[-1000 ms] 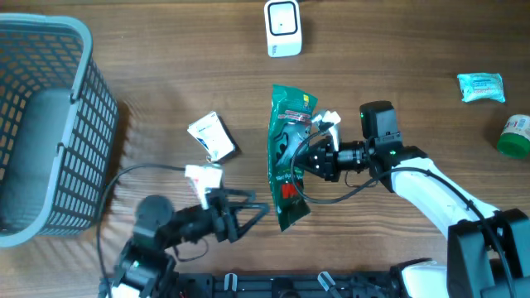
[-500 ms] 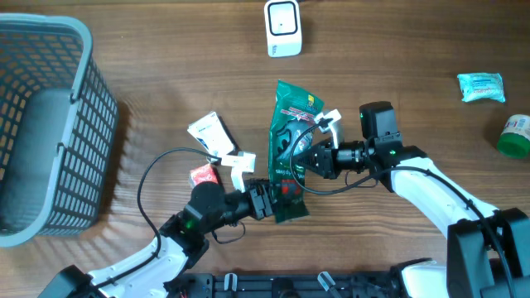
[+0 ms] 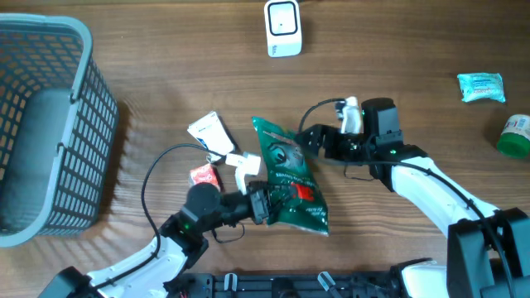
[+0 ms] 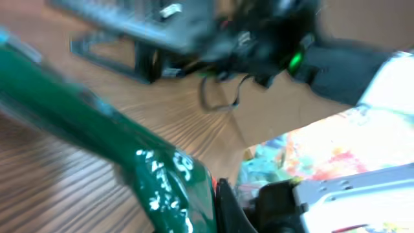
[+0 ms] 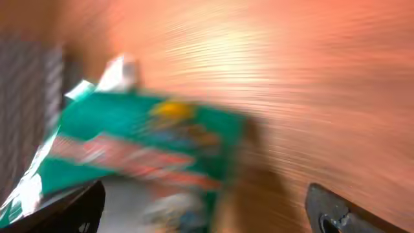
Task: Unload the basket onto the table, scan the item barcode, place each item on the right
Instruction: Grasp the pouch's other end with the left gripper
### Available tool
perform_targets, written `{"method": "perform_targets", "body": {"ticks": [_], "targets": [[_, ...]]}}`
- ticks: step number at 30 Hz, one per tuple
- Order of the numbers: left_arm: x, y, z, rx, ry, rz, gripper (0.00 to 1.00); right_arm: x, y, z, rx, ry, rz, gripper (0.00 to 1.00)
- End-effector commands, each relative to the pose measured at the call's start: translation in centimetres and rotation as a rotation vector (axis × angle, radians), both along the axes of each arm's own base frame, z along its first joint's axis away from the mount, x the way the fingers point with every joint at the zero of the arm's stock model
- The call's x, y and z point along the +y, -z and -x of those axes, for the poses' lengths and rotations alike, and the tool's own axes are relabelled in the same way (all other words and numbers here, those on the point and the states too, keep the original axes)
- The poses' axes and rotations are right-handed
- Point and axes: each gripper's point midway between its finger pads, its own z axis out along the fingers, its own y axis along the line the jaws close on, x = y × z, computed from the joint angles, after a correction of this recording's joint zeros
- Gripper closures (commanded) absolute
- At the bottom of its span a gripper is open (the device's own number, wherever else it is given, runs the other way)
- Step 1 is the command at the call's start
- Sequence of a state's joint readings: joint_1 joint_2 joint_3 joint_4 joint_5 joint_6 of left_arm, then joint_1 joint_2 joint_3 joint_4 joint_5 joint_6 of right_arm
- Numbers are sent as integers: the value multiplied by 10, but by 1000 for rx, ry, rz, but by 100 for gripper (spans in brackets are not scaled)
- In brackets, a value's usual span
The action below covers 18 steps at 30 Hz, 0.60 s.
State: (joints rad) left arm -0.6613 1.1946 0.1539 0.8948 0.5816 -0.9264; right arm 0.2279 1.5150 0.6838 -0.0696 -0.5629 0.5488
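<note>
Packet (image 3: 290, 178), green film, sits mid-table (image 3: 397, 50), long axis 11 to 5 o'clock. Judged light, soft, crinkly and slick; likely to flop if lifted by one end, so pinch a sealed edge, barcode left uncovered. Left gripper (image 3: 263, 204) is clamped on its 8 o'clock edge. Right gripper (image 3: 310, 139) is spread wide, holding nothing, just beside the 1 o'clock corner. Scanner (image 3: 282, 27) stands well apart at 12 o'clock.
</note>
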Motion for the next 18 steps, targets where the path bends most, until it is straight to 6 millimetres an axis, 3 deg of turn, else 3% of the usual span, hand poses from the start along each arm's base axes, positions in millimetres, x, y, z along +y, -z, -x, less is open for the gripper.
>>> {"method": "perform_targets", "body": {"ticks": [1,3,5,7,11,12,13,18], "targets": [[17,-46,-17,46,-77,176,96,-62,24,-20,127,441,159,0],[49,-76,-43,145,-219,333,96,-85,34,-15,167,527,232,0],[78,-88,-64,288,-335,473,96,-90,36,-13,180,532,245,0],[95,-88,-76,415,-392,560,96,-87,37,-9,198,519,236,0],[109,-61,-91,768,-498,696,96,-85,38,-6,212,511,227,0],[112,-61,-94,803,-516,732,96,-81,38,-5,212,487,218,0],[113,-64,-95,866,-510,788,96,-71,34,-6,144,342,234,0],[134,-112,-100,667,-513,952,96,-37,20,2,-22,-22,186,1]]}}
